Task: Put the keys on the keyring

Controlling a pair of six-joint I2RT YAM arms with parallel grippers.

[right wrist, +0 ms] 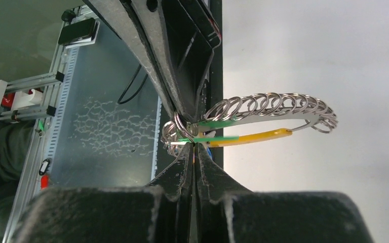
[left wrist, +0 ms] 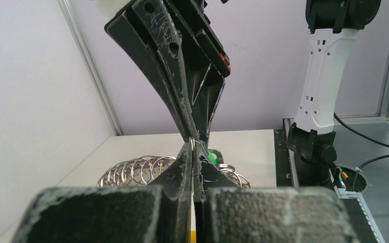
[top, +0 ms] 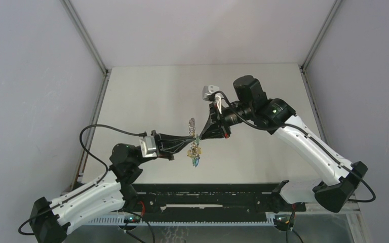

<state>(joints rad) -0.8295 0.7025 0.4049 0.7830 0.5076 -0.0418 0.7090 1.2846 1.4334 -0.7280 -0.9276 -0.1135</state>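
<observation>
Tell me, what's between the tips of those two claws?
Hardly any gap: between the left gripper and right gripper tips sit silver rings of the keyring and a green key, clearest in the right wrist view.

A pale, matte table is being flanked by metal rails along its left and right sides. A black mounting rail is being carried at its near edge, where the left arm's base and the right arm's base are being supported.

Pale counter, enclosed by plain grey walls with metal corner posts at 11 and 1 o'clock; black slotted rail along the counter's edge at 6 o'clock.
</observation>
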